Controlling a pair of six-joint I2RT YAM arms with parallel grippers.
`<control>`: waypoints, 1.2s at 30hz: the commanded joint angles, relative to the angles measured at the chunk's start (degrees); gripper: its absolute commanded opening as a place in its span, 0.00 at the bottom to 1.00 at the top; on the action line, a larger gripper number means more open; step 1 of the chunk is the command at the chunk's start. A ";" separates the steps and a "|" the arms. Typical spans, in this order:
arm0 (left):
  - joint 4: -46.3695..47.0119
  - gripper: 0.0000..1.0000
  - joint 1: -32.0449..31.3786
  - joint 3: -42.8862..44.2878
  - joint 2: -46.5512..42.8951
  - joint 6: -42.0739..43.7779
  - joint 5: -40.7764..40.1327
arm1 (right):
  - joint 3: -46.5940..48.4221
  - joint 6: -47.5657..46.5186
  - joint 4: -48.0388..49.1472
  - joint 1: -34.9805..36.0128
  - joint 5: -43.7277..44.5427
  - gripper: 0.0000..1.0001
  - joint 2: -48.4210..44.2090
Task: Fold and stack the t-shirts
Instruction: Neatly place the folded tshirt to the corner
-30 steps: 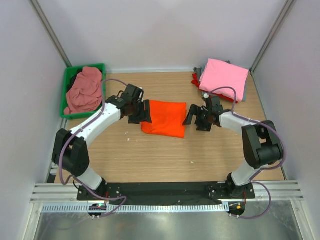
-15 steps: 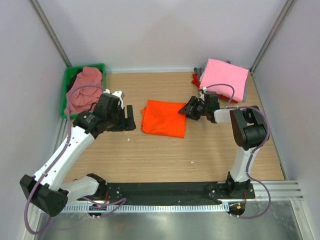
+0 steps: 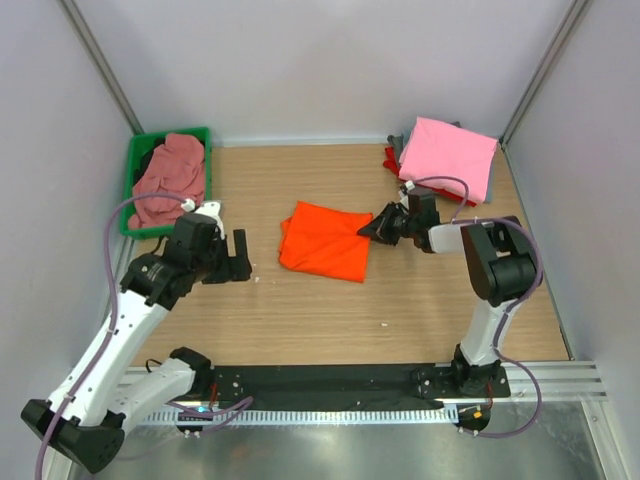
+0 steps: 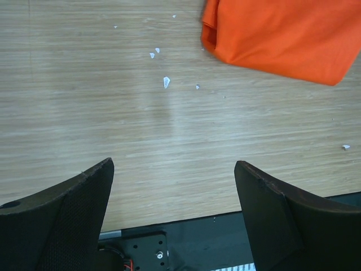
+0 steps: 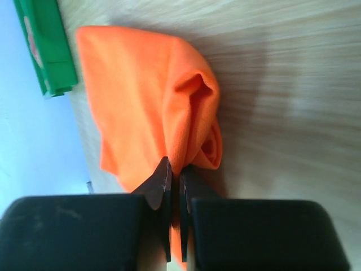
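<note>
A folded orange t-shirt (image 3: 325,240) lies in the middle of the table, also in the left wrist view (image 4: 282,36) and the right wrist view (image 5: 146,107). My right gripper (image 3: 368,230) (image 5: 175,169) is shut on the shirt's right edge, the cloth pinched between its jaws and bunched up. My left gripper (image 3: 240,258) (image 4: 175,192) hangs open over bare wood left of the shirt, holding nothing. A folded pink t-shirt (image 3: 448,155) tops a stack at the back right, with red (image 3: 391,160) and grey (image 3: 400,143) cloth under it. A dusty-pink t-shirt (image 3: 170,180) lies crumpled in the bin.
The green plastic bin (image 3: 133,190) stands at the back left against the wall. Small white specks (image 4: 166,82) dot the wood near the left gripper. Grey walls close the table in on three sides.
My right gripper has closed on the orange shirt's right edge. My left gripper moved away from the left edge, opened wider and drew back to the left and nearer. The shirt has shifted slightly.
</note>
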 commanded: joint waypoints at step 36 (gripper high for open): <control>11.16 0.91 0.34 -9.43 -14.37 -1.89 -0.71 | 81.95 -15.05 -60.42 -16.94 4.30 0.01 4.94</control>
